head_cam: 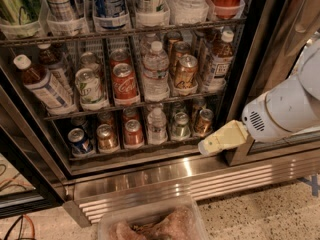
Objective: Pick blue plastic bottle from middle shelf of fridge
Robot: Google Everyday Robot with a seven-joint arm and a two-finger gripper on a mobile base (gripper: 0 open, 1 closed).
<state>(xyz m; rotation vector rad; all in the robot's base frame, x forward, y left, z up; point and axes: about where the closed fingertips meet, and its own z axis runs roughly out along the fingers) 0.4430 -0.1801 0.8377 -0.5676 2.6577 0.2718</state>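
The blue plastic bottle [44,85] leans at the left end of the middle shelf [135,105] of the fridge [243,69]. It has a white cap, amber drink and a pale blue-and-white label. A similar amber bottle with a white label [217,65] stands at the shelf's right end. My gripper [216,142] has cream-coloured fingers and sits on a white arm. It is low at the right, in front of the fridge's bottom right corner. It is below the middle shelf and far to the right of the blue bottle.
On the middle shelf stand a clear water bottle [156,72], a red cola can [124,83] and other cans. Short cans fill the lowest tier [133,134]. The ribbed steel grille [200,180] runs below. A clear plastic bin [150,223] is on the floor in front. The open door's frame [25,189] is at the left.
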